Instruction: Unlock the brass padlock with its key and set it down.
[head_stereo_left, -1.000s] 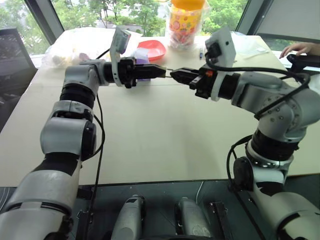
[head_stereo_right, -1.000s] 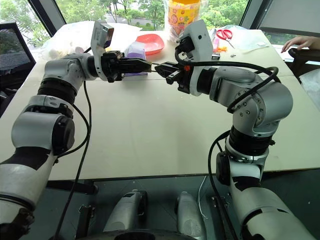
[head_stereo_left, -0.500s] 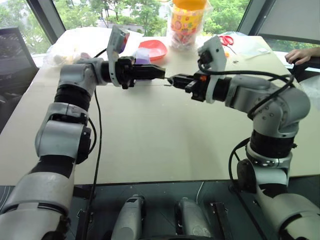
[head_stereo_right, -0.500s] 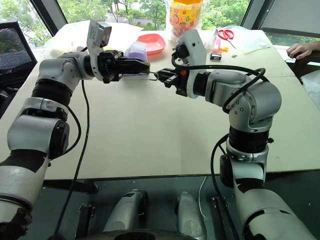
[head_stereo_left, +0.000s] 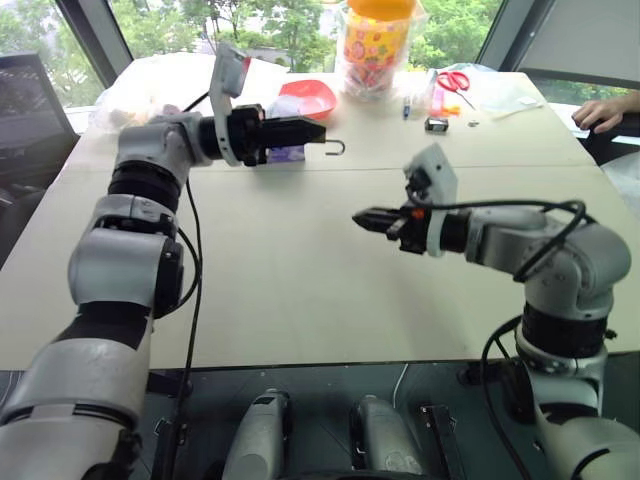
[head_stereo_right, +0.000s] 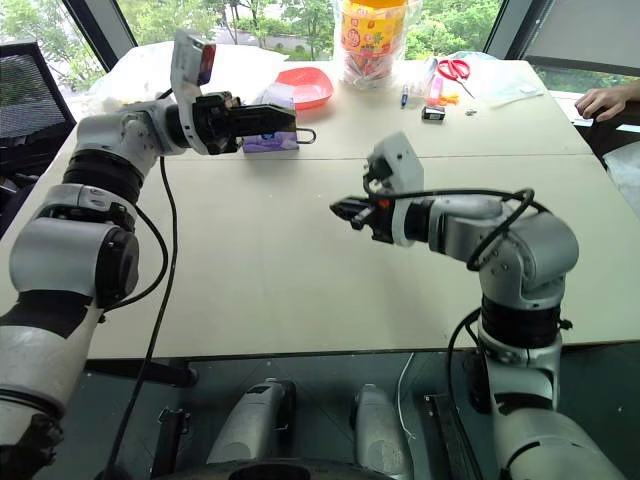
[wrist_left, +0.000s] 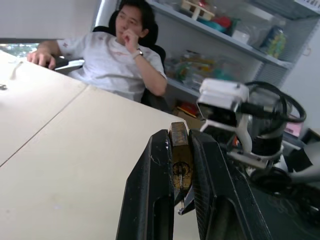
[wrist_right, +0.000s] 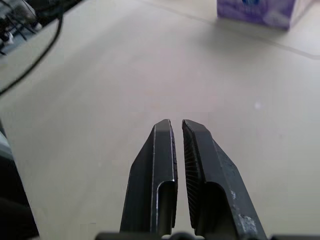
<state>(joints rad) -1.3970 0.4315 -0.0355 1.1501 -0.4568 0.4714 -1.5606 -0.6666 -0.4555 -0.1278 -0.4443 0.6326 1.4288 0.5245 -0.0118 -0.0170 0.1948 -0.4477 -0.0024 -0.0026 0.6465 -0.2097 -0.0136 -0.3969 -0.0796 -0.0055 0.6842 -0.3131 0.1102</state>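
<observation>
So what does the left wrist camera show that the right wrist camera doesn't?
The left wrist view alone shows the brass padlock clamped between the left pincer fingers, a seated person and shelves behind. The right wrist view alone shows the right pincer shut with nothing visible between its fingers, and a purple box. Both share the pale table beneath.
</observation>
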